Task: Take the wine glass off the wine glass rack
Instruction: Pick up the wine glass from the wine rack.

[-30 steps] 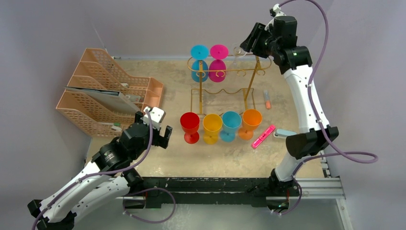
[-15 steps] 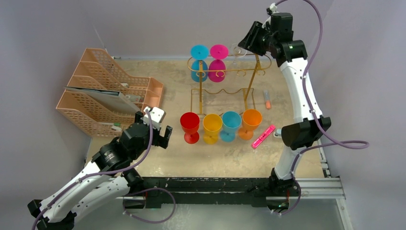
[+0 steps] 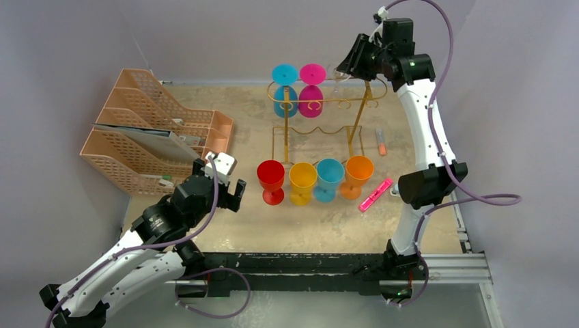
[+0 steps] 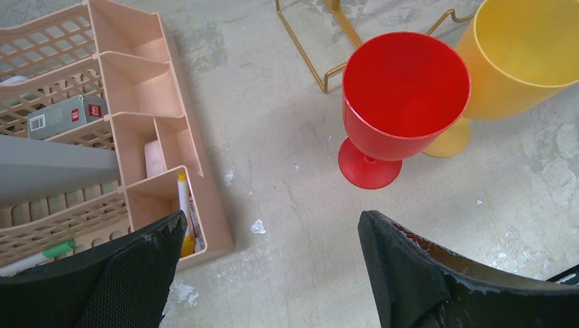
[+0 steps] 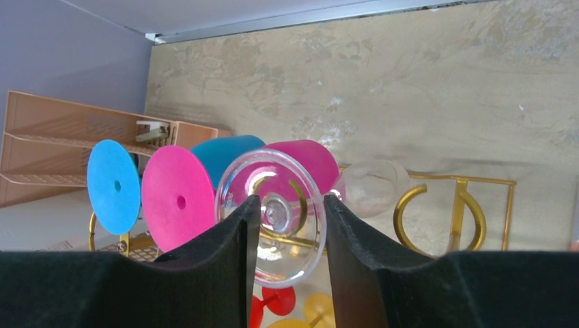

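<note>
Beige, mottled table point(image 3: 273, 225) enclosed by plain grey-lilac walls. The right arm rises tall toward 1 o'clock, forearm near upright, wrist bent toward the rack point(image 3: 321, 102). The right gripper point(image 5: 287, 201) is partway apart. Its black padded fingers point(image 5: 229, 260) straddle the stem of the clear wine glass point(image 5: 273, 178), with a gap showing on either side and nothing clamped. This glass hangs upside down, round foot uppermost, one slot in from the rack's 3 o'clock end. The rack is thin gold wire with upright legs, a wavy lower rail and curled hooks on top, placed at 12 o'clock on the table. Beside the clear glass hang a pink glass point(image 3: 311, 85) and a blue glass point(image 3: 284, 85), both opaque. The left arm lies low and folded at 8 o'clock. The left gripper point(image 4: 270, 225) is spread wide and empty above the table. At its 3 o'clock a red goblet point(image 4: 403, 102) stands upright, just beside a yellow goblet point(image 4: 526, 61). Peach mesh trays point(image 3: 136, 137) occupy 9 o'clock.
</note>
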`<state>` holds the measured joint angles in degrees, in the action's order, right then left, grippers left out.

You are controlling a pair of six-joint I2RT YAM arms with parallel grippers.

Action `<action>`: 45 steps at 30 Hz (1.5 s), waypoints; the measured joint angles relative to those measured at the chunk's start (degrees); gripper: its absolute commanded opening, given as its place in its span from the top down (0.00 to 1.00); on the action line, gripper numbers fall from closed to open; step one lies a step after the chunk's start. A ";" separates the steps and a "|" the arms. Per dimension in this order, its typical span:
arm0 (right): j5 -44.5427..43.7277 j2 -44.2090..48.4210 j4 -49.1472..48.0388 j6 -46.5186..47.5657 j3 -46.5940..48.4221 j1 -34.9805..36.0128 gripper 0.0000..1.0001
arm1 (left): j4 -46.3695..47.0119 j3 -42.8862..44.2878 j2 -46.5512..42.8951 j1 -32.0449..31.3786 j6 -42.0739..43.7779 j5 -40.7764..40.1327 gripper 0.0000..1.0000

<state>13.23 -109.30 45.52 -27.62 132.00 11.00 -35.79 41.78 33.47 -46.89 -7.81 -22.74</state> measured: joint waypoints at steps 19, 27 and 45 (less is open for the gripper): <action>0.00 -0.07 1.36 -0.04 2.56 -0.20 1.00 | -0.83 0.28 -0.07 0.00 0.02 0.20 0.06; -0.20 0.11 0.39 -2.51 2.10 -0.20 1.00 | -0.85 0.28 0.04 0.00 0.02 0.22 0.06; -1.64 6.40 -11.67 -14.62 -12.02 -1.31 1.00 | -1.66 0.35 0.04 0.00 -0.02 0.15 0.06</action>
<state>11.60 -102.89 33.85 -42.24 119.98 9.69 -37.45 42.13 33.52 -46.89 -7.84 -22.59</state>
